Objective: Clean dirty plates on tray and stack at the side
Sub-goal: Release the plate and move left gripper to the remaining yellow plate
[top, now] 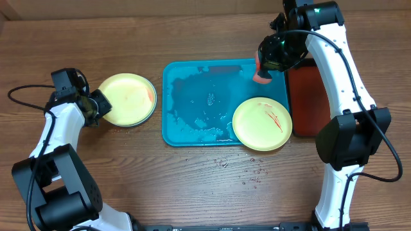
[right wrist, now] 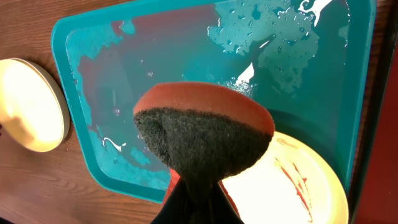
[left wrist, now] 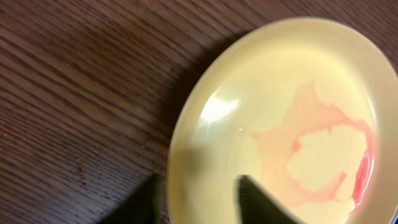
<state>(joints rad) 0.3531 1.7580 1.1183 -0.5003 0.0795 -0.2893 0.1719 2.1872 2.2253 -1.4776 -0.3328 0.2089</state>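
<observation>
A pale yellow plate with red smears lies in the front right corner of the wet turquoise tray. It also shows in the right wrist view. A second yellow plate with a pink smear lies on the table left of the tray. My left gripper is open, its fingers astride that plate's left rim. My right gripper is shut on an orange sponge with a dark scouring face, above the tray's back right corner. The white plate's rim shows under the left yellow plate.
A dark red tray stands right of the turquoise tray, under my right arm. Water drops lie on the wooden table in front of the tray. Foam and water cover much of the tray floor.
</observation>
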